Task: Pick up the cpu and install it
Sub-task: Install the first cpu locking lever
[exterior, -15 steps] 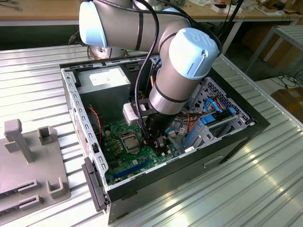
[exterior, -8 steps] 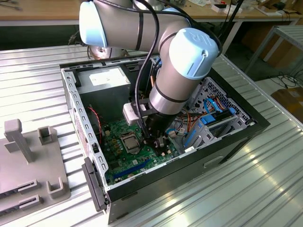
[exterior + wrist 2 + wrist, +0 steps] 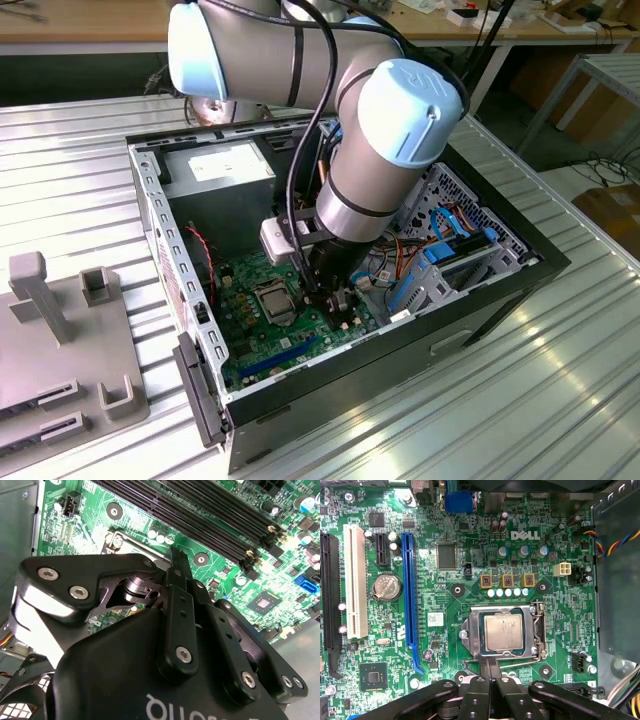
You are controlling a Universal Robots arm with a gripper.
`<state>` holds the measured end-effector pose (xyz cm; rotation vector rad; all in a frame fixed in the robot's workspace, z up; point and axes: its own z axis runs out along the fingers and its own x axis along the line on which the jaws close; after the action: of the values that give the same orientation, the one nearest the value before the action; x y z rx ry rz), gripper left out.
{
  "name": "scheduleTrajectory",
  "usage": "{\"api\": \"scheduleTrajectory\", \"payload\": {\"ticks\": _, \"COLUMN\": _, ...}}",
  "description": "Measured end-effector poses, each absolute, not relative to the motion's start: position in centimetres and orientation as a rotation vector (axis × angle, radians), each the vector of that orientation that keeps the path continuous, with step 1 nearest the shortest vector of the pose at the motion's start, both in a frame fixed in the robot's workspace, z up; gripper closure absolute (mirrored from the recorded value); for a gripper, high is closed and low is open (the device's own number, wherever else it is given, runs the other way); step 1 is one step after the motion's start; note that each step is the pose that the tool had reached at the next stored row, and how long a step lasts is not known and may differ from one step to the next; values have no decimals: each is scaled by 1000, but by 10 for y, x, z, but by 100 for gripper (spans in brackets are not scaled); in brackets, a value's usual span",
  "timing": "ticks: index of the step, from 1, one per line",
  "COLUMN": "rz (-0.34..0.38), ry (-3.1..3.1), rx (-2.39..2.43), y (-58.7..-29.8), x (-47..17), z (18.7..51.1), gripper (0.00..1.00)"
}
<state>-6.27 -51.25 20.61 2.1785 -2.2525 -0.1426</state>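
Observation:
The cpu, a small silver-grey square plate, lies flat in its socket on the green motherboard, framed by the metal socket bracket. In the exterior view the socket sits near the middle of the board inside the open computer case. My gripper hovers just beside one edge of the socket, its two thin black fingers pressed together with nothing visible between them. In the second wrist view the shut gripper points down at the board beside the memory slots. In the exterior view the gripper hangs low over the board.
The case walls enclose the board. A grey power supply sits at the back, and drive bays with blue parts and cables at the exterior view's right. A grey fixture stands on the metal table at that view's left.

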Motion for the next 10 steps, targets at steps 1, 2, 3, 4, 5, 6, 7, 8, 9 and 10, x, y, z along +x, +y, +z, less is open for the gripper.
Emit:
{"api": "scheduleTrajectory", "payload": {"ticks": 1, "rz": -133, "ry": -2254, "rx": 2186, "y": -513, "x": -63, "z": 206, "gripper": 89}}
{"api": "scheduleTrajectory", "payload": {"ticks": 2, "rz": -130, "ry": -2255, "rx": 2188, "y": -513, "x": -63, "z": 206, "gripper": 89}}
{"api": "scheduleTrajectory", "payload": {"ticks": 3, "rz": -128, "ry": -2256, "rx": 2190, "y": -513, "x": -62, "z": 206, "gripper": 89}}
{"api": "scheduleTrajectory", "payload": {"ticks": 4, "rz": -126, "ry": -2257, "rx": 2191, "y": -513, "x": -63, "z": 206, "gripper": 89}}
{"api": "scheduleTrajectory", "payload": {"ticks": 5, "rz": -124, "ry": -2258, "rx": 2191, "y": -513, "x": -63, "z": 206, "gripper": 89}}
{"api": "scheduleTrajectory", "payload": {"ticks": 6, "rz": -124, "ry": -2258, "rx": 2192, "y": -513, "x": -63, "z": 205, "gripper": 89}}
{"api": "scheduleTrajectory", "payload": {"ticks": 7, "rz": -123, "ry": -2258, "rx": 2192, "y": -513, "x": -63, "z": 204, "gripper": 89}}
{"api": "scheduleTrajectory", "payload": {"ticks": 8, "rz": -123, "ry": -2259, "rx": 2192, "y": -513, "x": -63, "z": 204, "gripper": 89}}
{"api": "scheduleTrajectory", "payload": {"ticks": 9, "rz": -123, "ry": -2259, "rx": 2192, "y": -513, "x": -63, "z": 204, "gripper": 89}}
{"api": "scheduleTrajectory", "payload": {"ticks": 10, "rz": -123, "ry": -2259, "rx": 2192, "y": -513, "x": -63, "z": 203, "gripper": 89}}
